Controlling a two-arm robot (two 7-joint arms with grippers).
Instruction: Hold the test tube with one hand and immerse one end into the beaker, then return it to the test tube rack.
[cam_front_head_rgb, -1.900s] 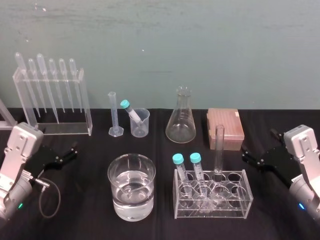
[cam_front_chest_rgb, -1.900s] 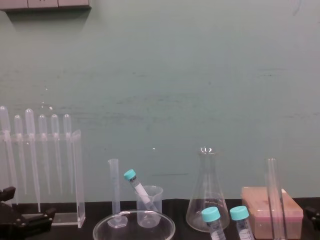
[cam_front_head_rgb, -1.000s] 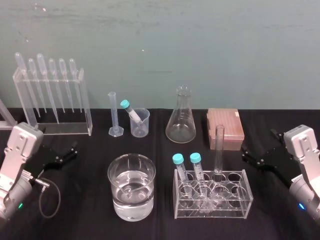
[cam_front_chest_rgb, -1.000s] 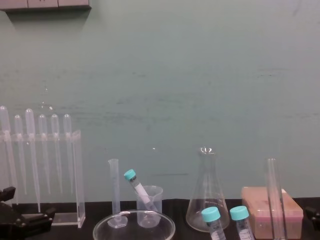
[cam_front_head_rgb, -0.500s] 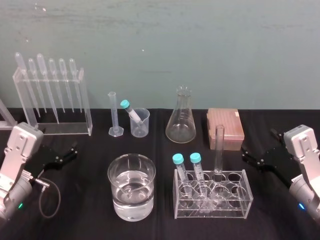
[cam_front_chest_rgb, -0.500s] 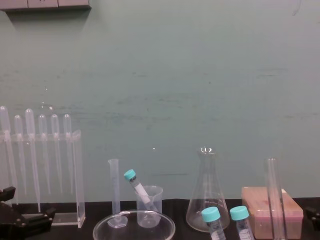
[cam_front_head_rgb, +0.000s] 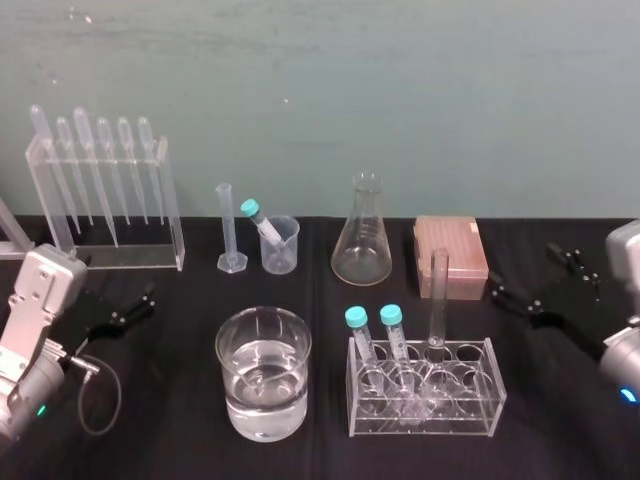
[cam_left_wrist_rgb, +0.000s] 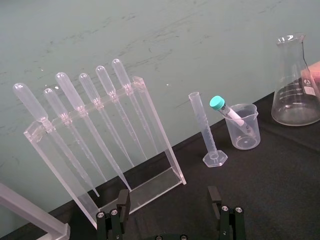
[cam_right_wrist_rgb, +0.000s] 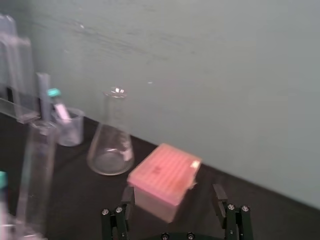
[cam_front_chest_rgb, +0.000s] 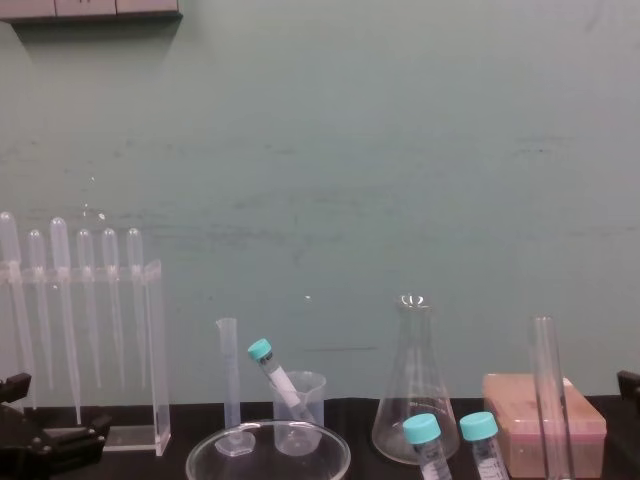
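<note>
In the rack (cam_front_head_rgb: 425, 405), the test tube (cam_front_head_rgb: 438, 300) is not yet grasped or dipped; the left gripper (cam_left_wrist_rgb: 168, 200) and, seemingly, the right gripper (cam_right_wrist_rgb: 173, 196) are held open.

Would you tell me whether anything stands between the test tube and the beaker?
Yes: two teal-capped tubes lean in the same rack, to the left of the test tube, between it and the beaker. Nothing else visible stands in that path.
</note>
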